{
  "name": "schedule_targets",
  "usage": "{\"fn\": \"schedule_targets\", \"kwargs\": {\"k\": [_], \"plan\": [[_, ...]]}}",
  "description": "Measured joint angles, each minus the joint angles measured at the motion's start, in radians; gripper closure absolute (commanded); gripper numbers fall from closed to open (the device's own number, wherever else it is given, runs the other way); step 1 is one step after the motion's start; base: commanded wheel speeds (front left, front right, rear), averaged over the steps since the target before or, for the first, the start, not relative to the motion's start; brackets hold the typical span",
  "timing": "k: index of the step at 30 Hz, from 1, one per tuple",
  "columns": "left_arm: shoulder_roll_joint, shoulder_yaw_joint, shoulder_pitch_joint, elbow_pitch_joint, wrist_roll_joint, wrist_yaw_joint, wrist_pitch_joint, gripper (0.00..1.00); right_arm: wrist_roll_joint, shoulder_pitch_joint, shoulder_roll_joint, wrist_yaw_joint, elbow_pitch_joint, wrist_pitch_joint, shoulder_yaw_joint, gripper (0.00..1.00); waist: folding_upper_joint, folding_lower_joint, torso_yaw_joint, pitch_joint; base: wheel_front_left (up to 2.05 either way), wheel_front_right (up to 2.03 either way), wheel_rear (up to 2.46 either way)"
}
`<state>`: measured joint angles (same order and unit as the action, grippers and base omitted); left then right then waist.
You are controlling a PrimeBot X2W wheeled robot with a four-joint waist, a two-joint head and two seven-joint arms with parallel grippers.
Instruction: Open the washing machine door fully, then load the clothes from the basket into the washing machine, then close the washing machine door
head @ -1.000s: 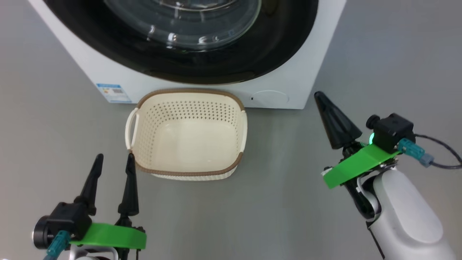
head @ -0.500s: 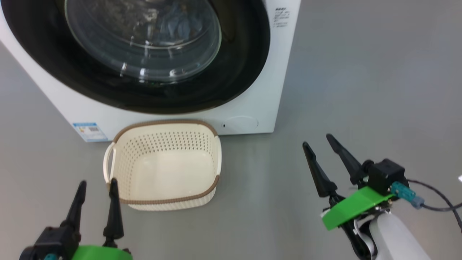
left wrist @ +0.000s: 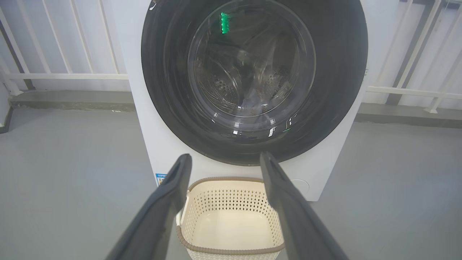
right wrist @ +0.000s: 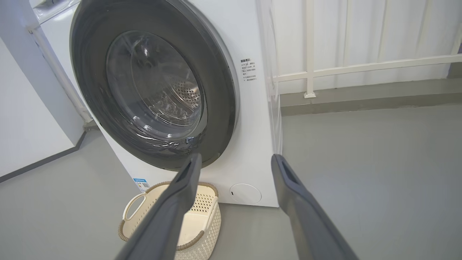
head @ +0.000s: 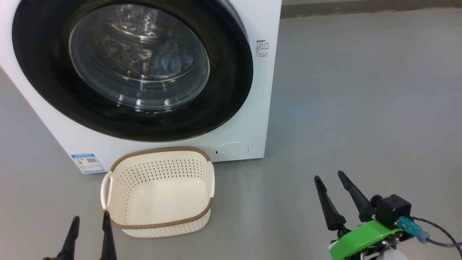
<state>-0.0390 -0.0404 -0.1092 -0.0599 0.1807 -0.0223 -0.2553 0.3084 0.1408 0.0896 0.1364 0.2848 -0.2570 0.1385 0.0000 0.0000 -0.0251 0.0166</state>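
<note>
I see the round glass door with a glossy black rim [head: 231, 72] shut on the big white front-loading washing machine [head: 263, 21] | soft blue clothes [head: 169, 61] behind the glass, in the drum | cream perforated plastic basket [head: 158, 151] on the grey floor [head: 361, 108] just before the machine, bare bottom showing | left claw [head: 90, 216] wide, gripping nothing | right claw [head: 328, 176] wide, gripping nothing

The small cream perforated plastic basket [head: 162, 230] stands on the grey floor [head: 361, 108] just before the big white front-loading washing machine [head: 252, 108], below its round black-rimmed glass door [head: 231, 72]. Soft blue garments [head: 169, 61] lie in the drum behind that door's glass.
</note>
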Motion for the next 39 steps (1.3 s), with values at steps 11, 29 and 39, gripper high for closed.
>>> {"fn": "schedule_targets", "kwargs": {"k": [11,29,39], "plan": [[0.0,-0.008,-0.041,-0.002,-0.022,-0.009,0.0,0.0,-0.018,-0.063,-0.025,0.0,-0.005,0.0,-0.047,0.0,0.0,0.0,0.005,-0.031,0.0,0.0,0.0],[-0.001,-0.011,-0.051,0.0,-0.025,-0.01,0.0,0.0,-0.03,-0.063,-0.03,0.0,-0.016,0.0,-0.06,0.0,0.0001,0.0,0.012,-0.028,0.0,0.0,0.0],[-0.001,-0.01,-0.051,0.002,-0.025,-0.019,0.0,0.0,-0.03,-0.063,-0.032,0.0,-0.015,0.0,-0.066,0.0,0.0,0.0,0.016,-0.029,0.0,0.0,0.0]]}}
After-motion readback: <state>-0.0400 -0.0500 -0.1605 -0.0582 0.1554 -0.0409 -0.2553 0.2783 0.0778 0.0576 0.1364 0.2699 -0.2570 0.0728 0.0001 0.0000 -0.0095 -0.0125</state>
